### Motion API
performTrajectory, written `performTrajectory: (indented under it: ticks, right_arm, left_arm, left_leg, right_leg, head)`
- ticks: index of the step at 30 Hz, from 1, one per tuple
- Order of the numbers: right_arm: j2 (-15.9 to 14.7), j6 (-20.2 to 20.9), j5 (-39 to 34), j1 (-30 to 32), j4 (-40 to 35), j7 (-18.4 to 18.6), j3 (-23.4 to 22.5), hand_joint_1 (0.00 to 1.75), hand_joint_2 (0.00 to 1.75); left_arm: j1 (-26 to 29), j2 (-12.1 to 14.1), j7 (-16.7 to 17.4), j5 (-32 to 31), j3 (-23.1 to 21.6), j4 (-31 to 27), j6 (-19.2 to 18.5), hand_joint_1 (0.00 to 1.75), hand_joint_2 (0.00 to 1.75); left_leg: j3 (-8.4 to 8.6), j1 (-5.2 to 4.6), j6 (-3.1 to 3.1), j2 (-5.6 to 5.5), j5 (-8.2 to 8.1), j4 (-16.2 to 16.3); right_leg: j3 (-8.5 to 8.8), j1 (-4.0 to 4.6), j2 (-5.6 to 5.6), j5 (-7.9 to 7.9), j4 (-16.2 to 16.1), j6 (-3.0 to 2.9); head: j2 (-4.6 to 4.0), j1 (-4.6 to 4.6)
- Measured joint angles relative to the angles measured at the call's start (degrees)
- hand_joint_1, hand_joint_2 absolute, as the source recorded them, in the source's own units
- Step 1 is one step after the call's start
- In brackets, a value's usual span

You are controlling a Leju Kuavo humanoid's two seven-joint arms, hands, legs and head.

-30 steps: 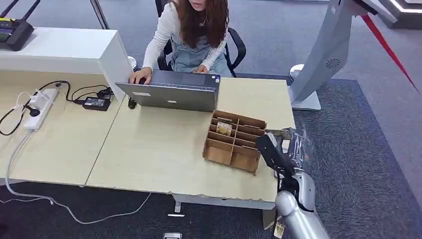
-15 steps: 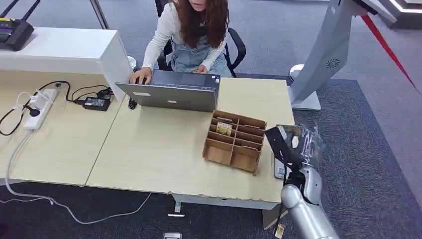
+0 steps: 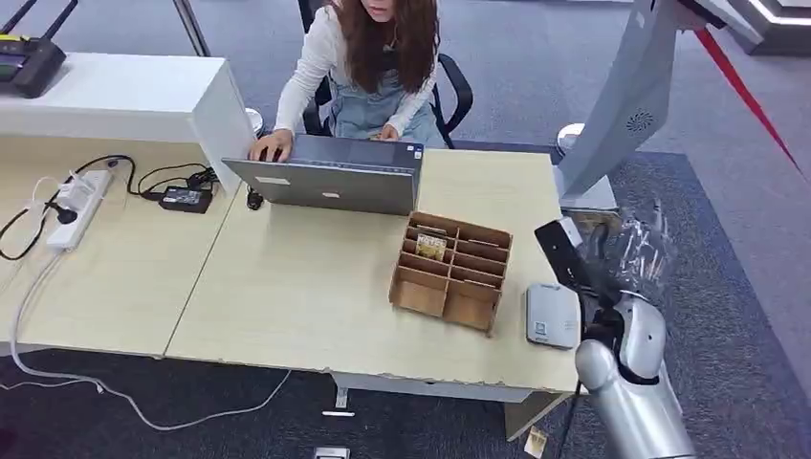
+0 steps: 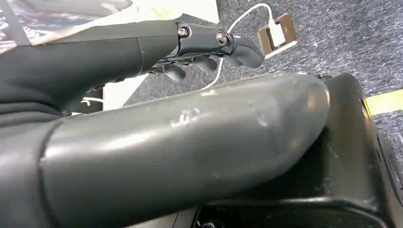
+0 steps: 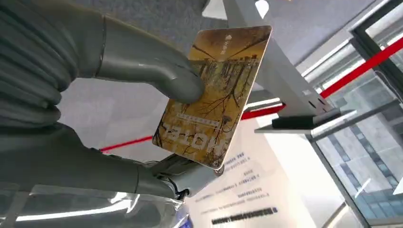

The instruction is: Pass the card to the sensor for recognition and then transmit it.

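Beyond the right edge of the bench (image 3: 316,287), we see our right hand (image 3: 591,263) raised above the carpet, grasping the card (image 5: 214,95). From the right wrist view the card is gold-brown with a tree-like pattern and pale lettering; the thumb (image 5: 157,71) presses on its face and fingers (image 5: 187,173) support it from behind, so it is held firmly. From the head view the hand looks dark and partly wrapped in clear plastic, and we cannot make out the card there.

On the bench, near its right edge and just left of the right hand, lies the sensor (image 3: 552,315), a flat grey pad. The hand with the card is beside it, not over it, and not touching it. Left of the sensor stands a wooden organiser (image 3: 449,271) with many compartments; one far compartment holds something small and yellowish.

At the far side a person (image 3: 368,67) sits with hands at a laptop (image 3: 330,177). On the far left of the bench lie a power strip (image 3: 76,206) and a black adapter (image 3: 186,198) with cables.

Our left hand (image 4: 204,47) appears from the left wrist view, its dark fingers fully open with nothing in them, above grey carpet.
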Motion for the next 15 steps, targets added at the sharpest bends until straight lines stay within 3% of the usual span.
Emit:
performTrajectory:
  ticks: [15]
  right_arm:
    - [-1.05,2.93,1.31,3.48,-1.99,-0.57,-0.24,1.75,1.75]
  left_arm:
    - [0.0,0.0,1.09,0.04,0.0,0.0,0.15,0.0,0.0]
  left_leg:
    - [-0.04,0.0,0.0,-0.01,-0.01,-0.01]
  right_leg:
    - [0.0,0.0,0.0,0.0,0.0,0.0]
  head:
    - [0.0,0.0]
